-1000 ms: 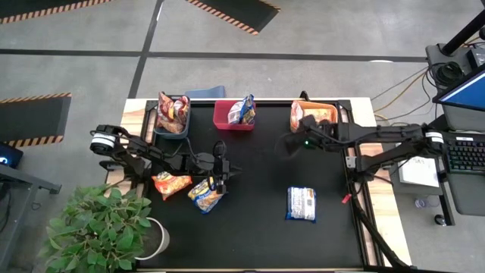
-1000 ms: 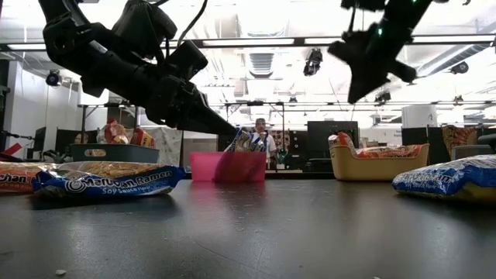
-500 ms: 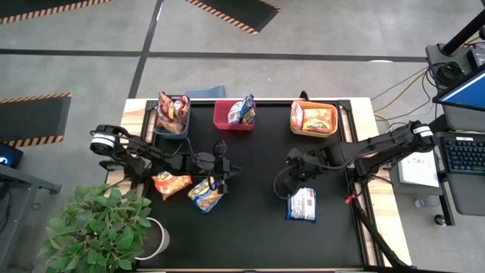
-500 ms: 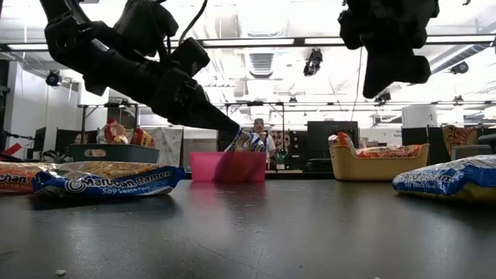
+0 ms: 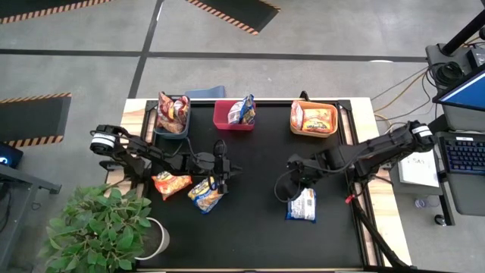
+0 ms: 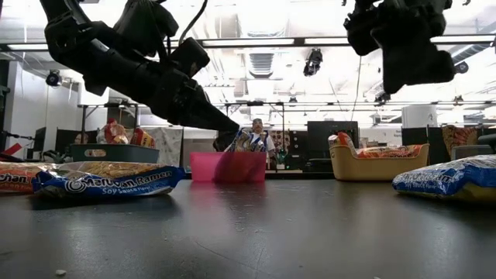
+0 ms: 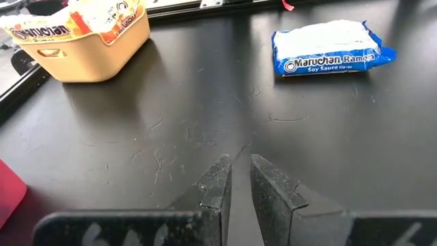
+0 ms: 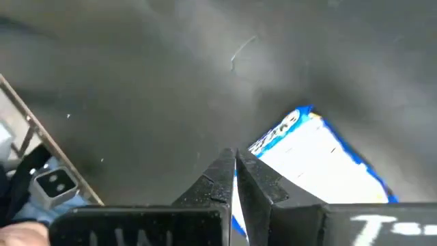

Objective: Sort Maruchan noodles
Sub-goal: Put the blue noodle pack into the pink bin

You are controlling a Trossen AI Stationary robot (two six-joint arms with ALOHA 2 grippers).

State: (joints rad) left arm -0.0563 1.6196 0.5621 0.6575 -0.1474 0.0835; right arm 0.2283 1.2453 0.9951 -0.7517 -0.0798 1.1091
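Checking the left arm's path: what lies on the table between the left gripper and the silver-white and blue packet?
Nothing: the left wrist view shows only bare black table between the left gripper and the silver-white and blue packet.

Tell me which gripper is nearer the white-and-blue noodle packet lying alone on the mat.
Right. The right gripper hangs just above the white-and-blue packet's near edge, empty. The left gripper waits across the mat, above the blue-and-yellow packet.
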